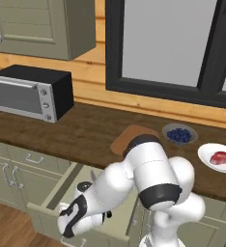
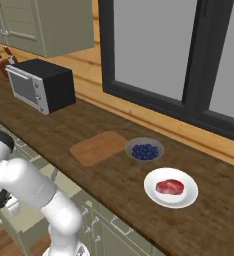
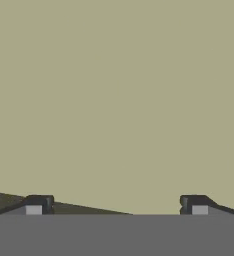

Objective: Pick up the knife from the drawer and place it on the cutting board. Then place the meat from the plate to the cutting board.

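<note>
The pale olive drawer (image 1: 62, 185) stands pulled out below the counter, and my arm bends down into it. My hand (image 1: 71, 218) hangs low over its front part. In the hand view my gripper (image 3: 116, 206) is open, fingertips wide apart, facing a flat olive surface with nothing between them. A thin grey sliver (image 1: 92, 175) beside the arm may be the knife's blade; its handle is hidden. The wooden cutting board (image 1: 129, 137) (image 2: 99, 147) lies bare on the dark counter. The red meat (image 1: 219, 157) (image 2: 169, 187) rests on the white plate (image 1: 205, 153) (image 2: 154, 198) to the right.
A grey bowl of blue berries (image 1: 179, 135) (image 2: 144, 151) sits between the board and the plate. A microwave (image 1: 30, 91) (image 2: 41, 85) stands at the counter's left, with a knife block (image 2: 4, 62) behind it. Smaller closed drawers (image 1: 33, 159) flank the open one.
</note>
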Available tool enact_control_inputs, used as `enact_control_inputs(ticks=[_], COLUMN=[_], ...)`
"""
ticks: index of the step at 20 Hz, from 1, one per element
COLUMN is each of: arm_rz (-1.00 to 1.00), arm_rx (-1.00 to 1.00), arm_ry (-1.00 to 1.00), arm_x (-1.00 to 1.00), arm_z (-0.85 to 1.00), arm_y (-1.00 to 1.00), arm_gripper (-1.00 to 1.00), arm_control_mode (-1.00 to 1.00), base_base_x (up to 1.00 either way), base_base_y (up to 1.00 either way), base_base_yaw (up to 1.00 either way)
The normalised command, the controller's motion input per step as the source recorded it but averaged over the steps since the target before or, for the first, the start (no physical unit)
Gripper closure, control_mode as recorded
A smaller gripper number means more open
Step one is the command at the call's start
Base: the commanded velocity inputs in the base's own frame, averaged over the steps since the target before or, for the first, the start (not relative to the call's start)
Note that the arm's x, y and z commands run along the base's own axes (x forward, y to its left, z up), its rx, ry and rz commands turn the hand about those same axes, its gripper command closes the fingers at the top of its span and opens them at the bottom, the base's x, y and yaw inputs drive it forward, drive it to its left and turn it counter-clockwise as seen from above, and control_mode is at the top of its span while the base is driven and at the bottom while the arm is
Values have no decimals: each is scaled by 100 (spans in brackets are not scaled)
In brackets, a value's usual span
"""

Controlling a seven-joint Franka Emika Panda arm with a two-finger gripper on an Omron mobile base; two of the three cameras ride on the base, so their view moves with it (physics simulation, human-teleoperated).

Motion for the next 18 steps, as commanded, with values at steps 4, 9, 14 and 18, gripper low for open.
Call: enact_control_inputs(ticks=[4, 9, 14, 18], arm_rz=[8, 4, 0, 0], arm_rx=[0, -1, -6, -13], arm_ry=[19, 2, -8, -10], arm_x=[-61, -18, 2, 7], arm_z=[25, 84, 100, 97], arm_y=[100, 59, 8, 0], arm_gripper=[-100, -100, -100, -100], arm_control_mode=[-100, -100, -100, -100], base_base_x=[0, 0, 0, 0], base_base_y=[0, 0, 0, 0], base_base_yaw=[0, 0, 0, 0])
